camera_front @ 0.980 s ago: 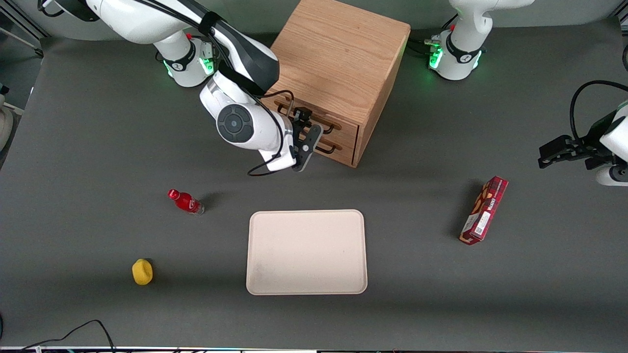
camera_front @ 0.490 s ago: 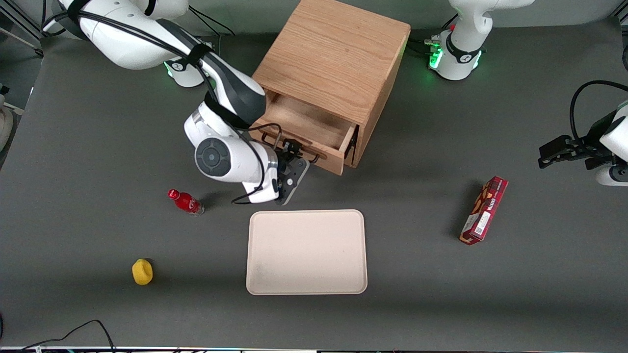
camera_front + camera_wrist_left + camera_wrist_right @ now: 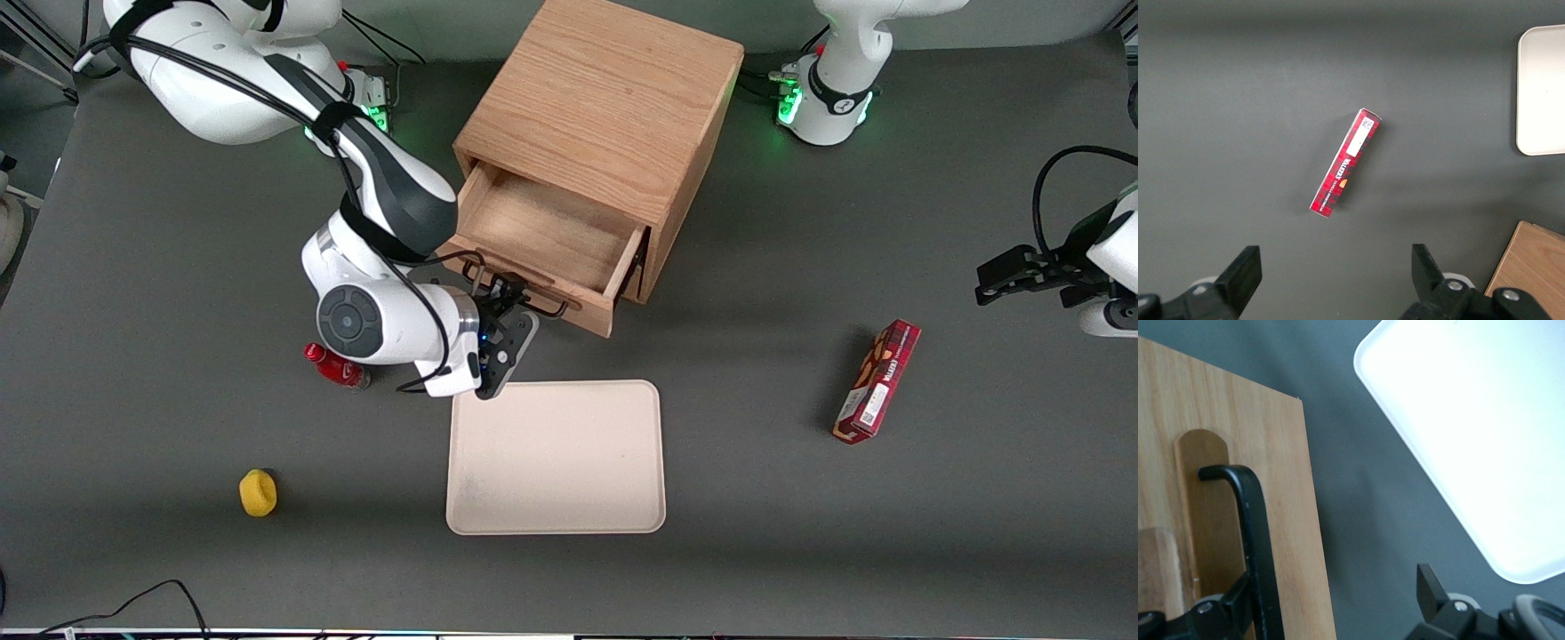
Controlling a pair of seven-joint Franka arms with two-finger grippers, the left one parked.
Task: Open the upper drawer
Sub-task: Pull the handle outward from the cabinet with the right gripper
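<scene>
The upper drawer [image 3: 542, 227] of the oak cabinet [image 3: 605, 98] stands pulled out, its bare wooden inside showing. Its black bar handle [image 3: 536, 303] runs along the front face, which is nearest the front camera. My right gripper [image 3: 505, 307] is at that handle, just in front of the drawer front. In the right wrist view the drawer front [image 3: 1278, 453] and the handle [image 3: 1255, 520] show close up. The gripper [image 3: 1335, 590] is open, its fingers wide apart. The handle lies against one finger [image 3: 1238, 600]. The lower drawer is hidden under the open one.
A cream tray [image 3: 556, 458] lies on the grey table nearer the front camera than the gripper, and shows in the right wrist view [image 3: 1485, 420]. A red bottle [image 3: 338, 366] lies partly under my arm. A yellow object [image 3: 258, 492] and a red box [image 3: 876, 382] lie farther off.
The upper drawer went from shut to pulled well out. My right arm moved toward the front camera with the handle, now partly covering the red bottle.
</scene>
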